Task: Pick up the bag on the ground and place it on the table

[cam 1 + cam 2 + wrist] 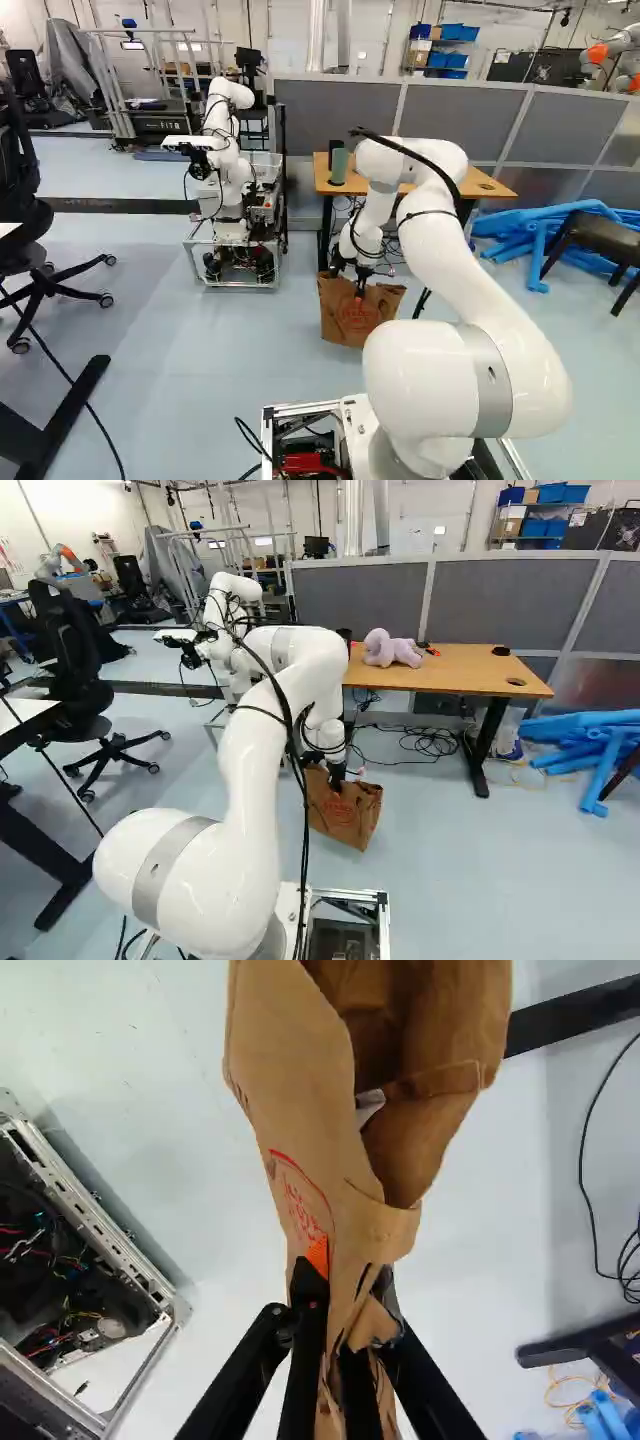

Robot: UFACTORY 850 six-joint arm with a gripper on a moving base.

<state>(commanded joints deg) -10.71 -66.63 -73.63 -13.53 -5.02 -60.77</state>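
Pale blue-grey, smooth floor (180,350) runs from near to far, ending at grey partition panels (335,118) in pale frames. On the far side, a table (455,672) with a flat wood-toned top and dark legs bears a lilac plush toy (392,650) and a green cylinder (339,165). Smooth blue tubes (540,235) lie heaped to its right; to the left are another robot (230,160) and, nearer, a black wheeled chair (85,700).

The bag (348,318) is low on the near side of the table, by its left end; whether its base touches the floor I cannot tell. It is creased brown paper, open-mouthed, with red print on one face. The gripper (361,286) has its side pinched between both fingers, the paper bunched and folded there.
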